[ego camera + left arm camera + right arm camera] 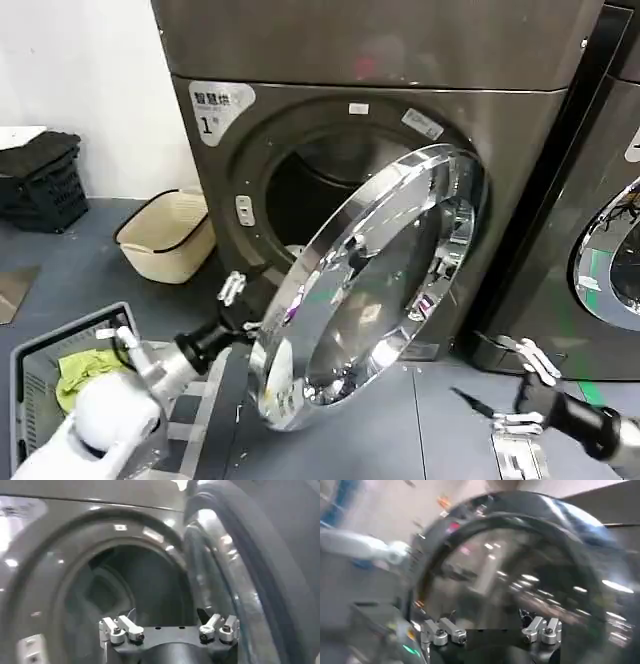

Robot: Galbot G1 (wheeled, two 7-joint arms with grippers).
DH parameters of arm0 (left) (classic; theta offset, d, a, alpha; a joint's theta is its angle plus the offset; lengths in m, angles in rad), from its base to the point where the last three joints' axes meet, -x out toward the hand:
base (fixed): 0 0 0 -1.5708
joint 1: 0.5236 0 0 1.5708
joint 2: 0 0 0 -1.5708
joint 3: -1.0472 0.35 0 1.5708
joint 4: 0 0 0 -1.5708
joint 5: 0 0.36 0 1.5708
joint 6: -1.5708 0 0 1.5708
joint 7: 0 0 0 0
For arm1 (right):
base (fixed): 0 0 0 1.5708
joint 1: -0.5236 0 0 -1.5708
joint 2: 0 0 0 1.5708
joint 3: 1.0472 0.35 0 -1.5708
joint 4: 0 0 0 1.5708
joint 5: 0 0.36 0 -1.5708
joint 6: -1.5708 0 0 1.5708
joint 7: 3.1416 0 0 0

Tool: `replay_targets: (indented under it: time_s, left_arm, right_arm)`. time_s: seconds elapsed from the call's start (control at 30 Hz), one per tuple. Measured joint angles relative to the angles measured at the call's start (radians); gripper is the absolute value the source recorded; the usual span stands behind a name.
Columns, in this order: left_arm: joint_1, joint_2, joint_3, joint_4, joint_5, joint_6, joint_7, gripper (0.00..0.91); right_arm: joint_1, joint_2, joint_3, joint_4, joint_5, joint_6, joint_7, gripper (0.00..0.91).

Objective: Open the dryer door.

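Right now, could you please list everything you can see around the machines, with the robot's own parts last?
dryer door: one, chrome ring with dark glass, swung partly open in front of the drum.
dryer: one, grey-brown, marked "1", straight ahead.
neighbouring machine: one, darker, to the right.
laundry basket: one, cream, on the floor left of the dryer.
crate: one, black, by the left wall.
bin: one, grey, holding green cloth, near left.
left hand: open, at the door's free edge.
right hand: open, low right, apart from the door.

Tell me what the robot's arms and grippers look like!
The left arm is white and rounded, turning silver, then black near its left gripper, which has thin silvery metal fingers. The right gripper looks alike: silvery fingers on a black wrist. Up close, small screws show on the silver finger links.
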Motion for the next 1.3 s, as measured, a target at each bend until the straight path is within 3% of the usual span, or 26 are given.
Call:
replay_targets:
  time_s: [0.1,0.2,0.37,0.5,0.67,0.87,1.3]
  left_arm:
    - [-0.033,0.003,0.051,0.011,-0.002,-0.004,0.000,0.907]
    - [-0.066,0.003,0.095,0.025,-0.005,-0.006,-0.002,0.907]
    - [-0.127,-0.009,0.168,0.049,-0.008,-0.006,-0.005,0.907]
    - [-0.184,-0.024,0.239,0.077,-0.005,-0.006,-0.006,0.907]
    - [-0.268,-0.058,0.349,0.120,0.001,-0.001,-0.006,0.907]
    - [-0.371,-0.112,0.470,0.177,-0.003,0.014,-0.007,0.907]
    - [-0.562,-0.252,0.727,0.319,-0.005,0.031,-0.014,0.907]
  right_arm:
    - [-0.055,0.057,0.093,-0.007,-0.062,-0.001,0.121,0.907]
    - [-0.082,0.123,0.182,-0.024,-0.135,-0.050,0.269,0.907]
    - [-0.087,0.230,0.307,-0.043,-0.229,-0.195,0.537,0.907]
    - [-0.070,0.296,0.397,-0.059,-0.227,-0.339,0.681,0.907]
    - [-0.029,0.361,0.520,-0.087,-0.264,-0.476,0.797,0.907]
    - [-0.018,0.414,0.655,-0.127,-0.264,-0.522,0.825,0.907]
    - [-0.028,0.395,0.895,-0.267,-0.252,-0.554,0.902,0.907]
